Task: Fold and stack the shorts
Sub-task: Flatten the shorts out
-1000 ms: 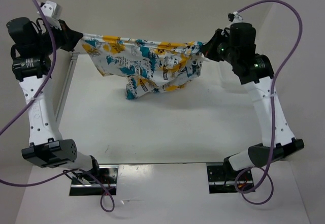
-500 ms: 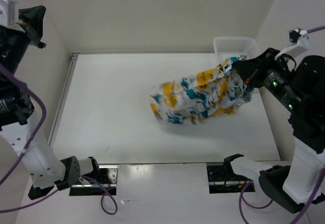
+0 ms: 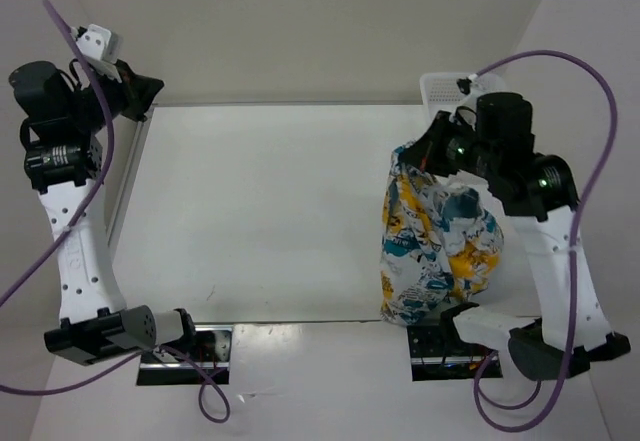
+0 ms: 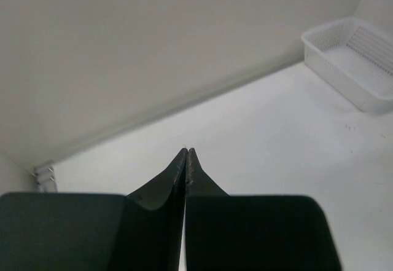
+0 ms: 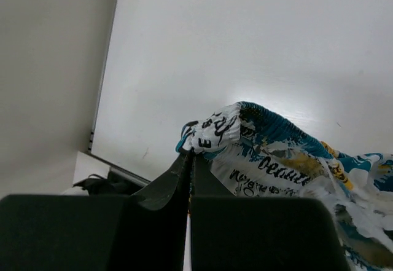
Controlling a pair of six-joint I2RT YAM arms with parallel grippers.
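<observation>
White everywhere in our setup. We've got a plain white table (image 3: 270,211) boxed in by off-white walls (image 3: 300,21) on the far side and both flanks. A thin metal rail (image 3: 128,186) runs along the table's left edge. A white mesh basket (image 4: 356,62) sits in the far right corner, close against the wall. From the overhead camera it's half hidden behind the right arm.

The shorts (image 3: 435,246) are over the right side of the table, hanging in a tall bunched lump from our right gripper (image 5: 188,153). The wrist camera shows its two fingers pinched tight on a scrunched bit of the elastic waistband, with the rest of the cloth trailing away from it. The lower end comes down near the front edge of the table, by the right arm's base. We can't tell if it actually touches the surface. The print is teal, yellow and black scribbly lettering on white.

Our left gripper (image 4: 186,155) is up high over the far left corner, well apart from the shorts. Its fingers are pressed together tip to tip with nothing between them. Past it we see the tabletop, the wall seam and the basket off to the right.
</observation>
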